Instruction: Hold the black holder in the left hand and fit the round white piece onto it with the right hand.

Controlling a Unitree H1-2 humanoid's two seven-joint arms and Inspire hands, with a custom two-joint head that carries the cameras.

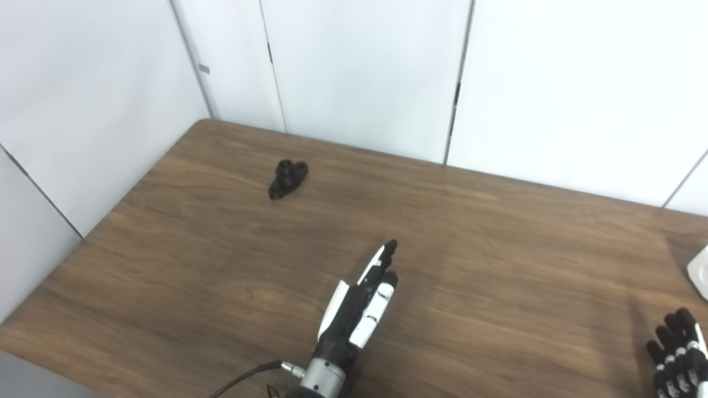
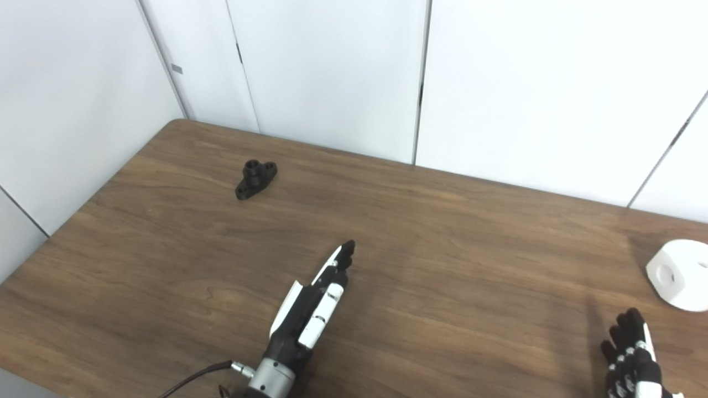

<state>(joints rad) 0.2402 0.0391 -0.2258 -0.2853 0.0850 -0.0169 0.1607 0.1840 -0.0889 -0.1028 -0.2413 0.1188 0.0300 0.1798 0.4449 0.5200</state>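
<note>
Black holder [image 2: 255, 178]: lies free on the table [image 2: 442, 265], near its far left corner.
Round white piece [image 2: 679, 275]: sits at the right edge.
Left hand [image 2: 312, 301]: released, fingers straight, holding nothing, mid near edge.
Right hand [image 2: 636, 356]: released, fingers spread, just short of the white piece.

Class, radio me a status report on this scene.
Left hand open, empty. Right hand open, empty. Black holder and white piece untouched on table. Path clear.
</note>
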